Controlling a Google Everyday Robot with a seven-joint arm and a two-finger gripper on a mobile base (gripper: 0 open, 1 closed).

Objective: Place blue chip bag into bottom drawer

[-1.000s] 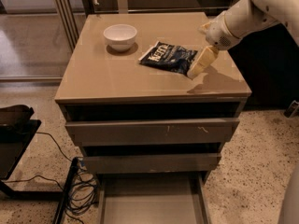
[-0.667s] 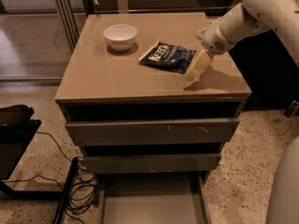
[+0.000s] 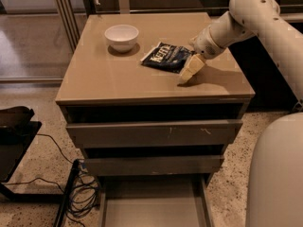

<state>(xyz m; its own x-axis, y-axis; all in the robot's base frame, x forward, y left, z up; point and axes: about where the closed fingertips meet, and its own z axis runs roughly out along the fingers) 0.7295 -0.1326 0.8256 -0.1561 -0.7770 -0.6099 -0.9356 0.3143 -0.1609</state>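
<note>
The blue chip bag (image 3: 165,56) lies flat on the cabinet top (image 3: 109,82), right of centre, with its white lettering facing up. My gripper (image 3: 190,71) hangs from the white arm (image 3: 222,32) and points down at the top, right at the bag's right front edge. I cannot tell whether it touches the bag. The bottom drawer (image 3: 152,206) is pulled out at floor level, and its flat grey floor shows nothing in it.
A white bowl (image 3: 121,36) stands at the back left of the cabinet top. The two upper drawers (image 3: 151,134) are slightly out. Black cables (image 3: 83,193) and a dark stand (image 3: 14,141) lie on the floor at left. My white body (image 3: 277,174) fills the lower right.
My gripper has moved a little left and toward the front, closer to the bag's right edge. The bag and the bowl have not moved.
</note>
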